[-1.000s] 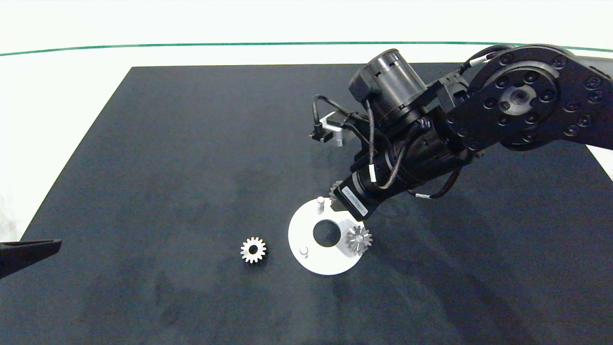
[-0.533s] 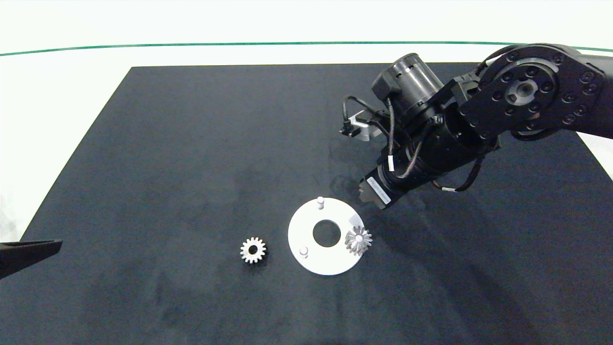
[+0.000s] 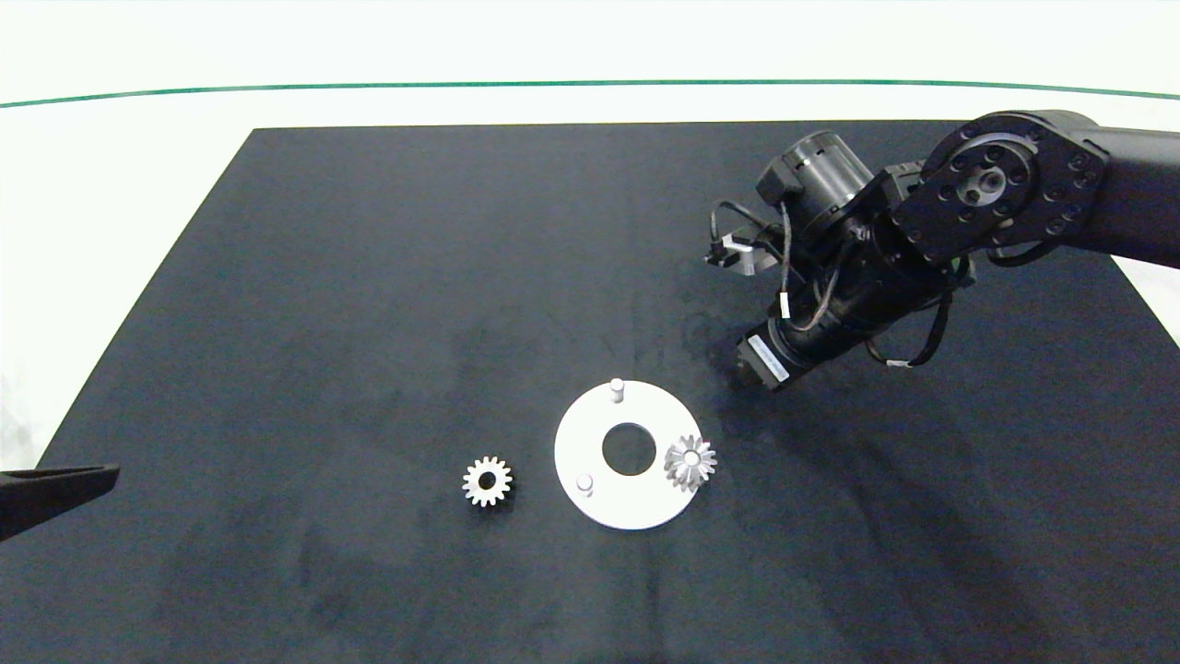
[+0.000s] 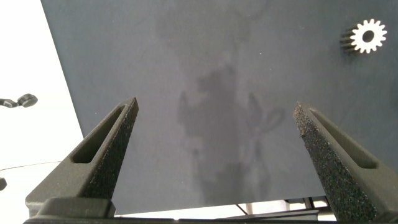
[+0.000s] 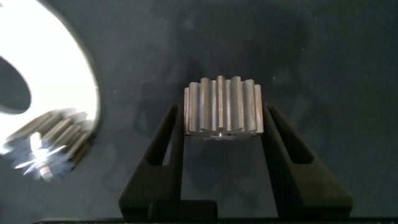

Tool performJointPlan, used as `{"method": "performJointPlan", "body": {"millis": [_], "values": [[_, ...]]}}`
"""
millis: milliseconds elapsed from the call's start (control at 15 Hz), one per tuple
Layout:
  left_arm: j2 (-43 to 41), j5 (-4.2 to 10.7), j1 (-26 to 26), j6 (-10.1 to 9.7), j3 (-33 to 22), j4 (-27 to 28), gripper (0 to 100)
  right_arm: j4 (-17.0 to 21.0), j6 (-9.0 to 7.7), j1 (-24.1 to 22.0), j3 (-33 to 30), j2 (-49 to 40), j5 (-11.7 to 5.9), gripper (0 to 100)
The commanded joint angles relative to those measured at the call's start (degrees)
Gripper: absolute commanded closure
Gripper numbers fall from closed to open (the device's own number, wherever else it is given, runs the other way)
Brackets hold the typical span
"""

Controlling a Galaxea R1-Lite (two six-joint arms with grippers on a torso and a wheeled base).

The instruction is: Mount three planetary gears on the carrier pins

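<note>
Right gripper (image 5: 222,134) clamped on ridged metal gear (image 5: 222,107), held edge-on between dark fingers, above black matte mat (image 3: 369,277), just beside white disc (image 3: 590,443). Disc flat, round, large centre hole. Second gear (image 3: 690,462) seated on pin at disc's right edge, toothed, silvery. Two bare pins: one at far rim (image 3: 617,389), one at near-left (image 3: 584,482), short whitish cylinders. Third gear (image 3: 487,480) flat on mat, left of disc, apart from it. Left gripper (image 4: 217,162) fingers spread wide, empty, parked at mat's left edge.
</note>
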Motion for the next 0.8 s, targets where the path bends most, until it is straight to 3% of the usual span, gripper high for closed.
{"method": "performJointPlan", "body": {"millis": [67,800], "values": [[0.10,0.05,-0.05,0.05,-0.02,0.24,0,-0.08,-0.16,-0.27,0.01,0.81,-0.10,0],[0.10,0.05,-0.14,0.14,0.07,0.24,0,-0.16,-0.25,1.32,0.01,-3.67,-0.01,0]]}}
